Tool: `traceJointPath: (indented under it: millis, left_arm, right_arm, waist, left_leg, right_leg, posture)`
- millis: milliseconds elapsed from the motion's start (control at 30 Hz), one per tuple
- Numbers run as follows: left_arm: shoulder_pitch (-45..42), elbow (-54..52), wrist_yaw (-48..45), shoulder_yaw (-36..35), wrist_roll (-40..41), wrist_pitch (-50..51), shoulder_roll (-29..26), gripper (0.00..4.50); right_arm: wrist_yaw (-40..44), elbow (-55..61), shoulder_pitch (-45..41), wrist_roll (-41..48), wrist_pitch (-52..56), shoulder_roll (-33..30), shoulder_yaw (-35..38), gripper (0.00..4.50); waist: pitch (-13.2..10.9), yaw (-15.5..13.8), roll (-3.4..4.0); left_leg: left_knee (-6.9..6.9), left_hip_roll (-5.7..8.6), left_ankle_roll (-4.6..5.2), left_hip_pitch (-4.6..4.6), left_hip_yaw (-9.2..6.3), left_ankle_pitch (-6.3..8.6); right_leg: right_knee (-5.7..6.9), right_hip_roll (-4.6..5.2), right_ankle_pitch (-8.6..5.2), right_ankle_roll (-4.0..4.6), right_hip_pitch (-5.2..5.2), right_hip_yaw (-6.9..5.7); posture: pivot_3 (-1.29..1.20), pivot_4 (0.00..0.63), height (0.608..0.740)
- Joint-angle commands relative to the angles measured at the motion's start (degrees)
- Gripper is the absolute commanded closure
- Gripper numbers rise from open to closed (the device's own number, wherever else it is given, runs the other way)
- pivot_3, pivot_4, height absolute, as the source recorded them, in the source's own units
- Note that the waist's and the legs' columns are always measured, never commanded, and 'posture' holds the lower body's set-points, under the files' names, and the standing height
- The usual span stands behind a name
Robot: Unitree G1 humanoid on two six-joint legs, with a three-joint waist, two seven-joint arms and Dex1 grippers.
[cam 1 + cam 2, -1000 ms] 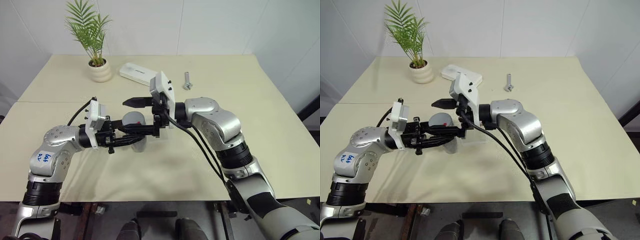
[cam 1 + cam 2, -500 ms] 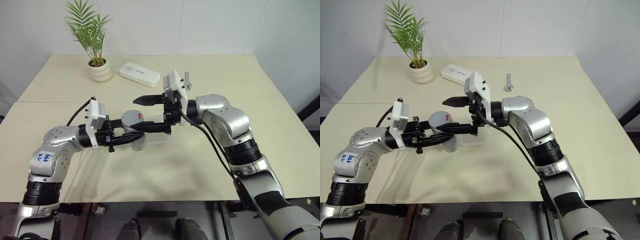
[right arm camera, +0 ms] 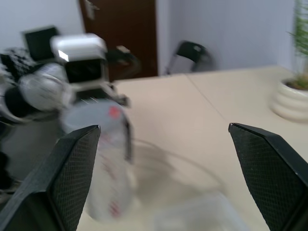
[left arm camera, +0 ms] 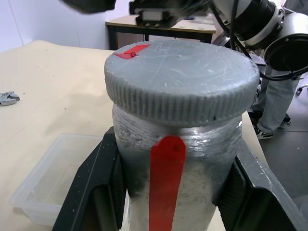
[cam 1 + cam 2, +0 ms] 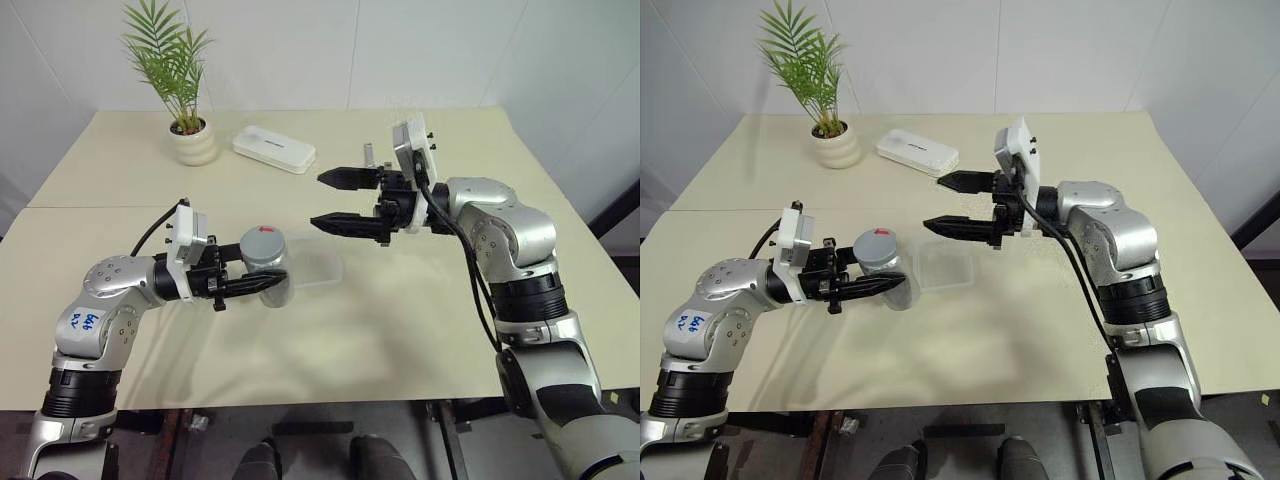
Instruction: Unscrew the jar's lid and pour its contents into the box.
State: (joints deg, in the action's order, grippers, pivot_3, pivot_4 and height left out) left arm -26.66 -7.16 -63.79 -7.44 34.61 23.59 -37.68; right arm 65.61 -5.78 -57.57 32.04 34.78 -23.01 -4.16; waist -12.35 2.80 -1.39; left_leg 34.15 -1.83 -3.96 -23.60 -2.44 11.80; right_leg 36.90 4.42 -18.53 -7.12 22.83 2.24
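The jar (image 5: 266,272), a greyish cylinder with a red stripe (image 4: 166,183), stands upright just above the table, and my left gripper (image 5: 268,280) is shut on its body. Its grey lid (image 4: 182,82) sits on top, with a red mark on it. The contents are hidden inside. The clear box (image 5: 316,268) lies on the table right beside the jar, on its right. My right gripper (image 5: 322,200) hangs open and empty above the box, pointing left at the jar, a short way from the lid. The right wrist view shows the jar (image 3: 103,144) blurred between its fingers (image 3: 72,163).
A white ribbed plant pot (image 5: 195,143) and a flat white case (image 5: 273,150) stand at the back left of the beige table (image 5: 420,320). A silver wrench (image 4: 7,97) lies behind the right gripper. The table's right half and front are bare.
My open right gripper has drawn away from the jar's lid, to the right and slightly up. The left gripper still holds the jar in the same place.
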Motion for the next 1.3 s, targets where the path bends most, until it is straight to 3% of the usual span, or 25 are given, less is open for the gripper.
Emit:
traceJointPath:
  millis: [33, 300, 633, 1300]
  left_arm:
    - [-0.39, -1.89, -0.18, -0.95, 0.9, -0.44, -0.71, 2.51]
    - [-0.7, -2.06, -0.59, -0.28, 0.79, -0.03, -0.83, 2.51]
    - [-0.09, -3.11, -0.26, -0.03, 0.95, 0.39, -0.59, 2.51]
    - [-0.28, -2.99, -0.35, -0.21, 0.95, 0.83, -0.96, 2.51]
  right_arm:
    - [-1.27, 5.07, -0.39, 1.71, 1.45, 2.29, -1.05, 0.02]
    - [-4.27, 7.46, -2.07, -1.58, 2.27, 6.33, -7.35, 0.02]
    - [-6.91, 5.56, -3.61, -4.82, 2.27, 9.18, -10.14, 0.02]
    - [-3.84, 0.45, -3.09, -6.56, 0.29, 5.0, -7.85, 0.02]
  waist:
    - [0.0, 0.03, 0.0]
    - [0.0, 0.09, 0.0]
    - [0.0, 0.1, 0.0]
    - [0.0, 0.21, 0.0]
  left_leg:
    - [0.0, 0.0, 0.0, 0.0, 0.0, 0.0]
    - [0.0, 0.0, 0.0, 0.0, -0.01, 0.0]
    - [0.0, 0.0, 0.0, 0.0, -0.01, 0.0]
    - [0.0, 0.0, 0.0, 0.01, -0.01, 0.0]
  right_leg:
    - [0.01, 0.0, 0.0, 0.0, 0.0, 0.0]
    - [0.01, 0.0, 0.0, 0.0, 0.0, 0.0]
    - [0.02, 0.0, 0.0, 0.0, 0.0, 0.0]
    - [0.02, 0.0, 0.0, 0.0, 0.0, 0.0]
  posture:
    - [0.0, 0.15, 0.74]
    - [0.0, 0.15, 0.74]
    - [0.0, 0.15, 0.74]
    - [0.0, 0.15, 0.74]
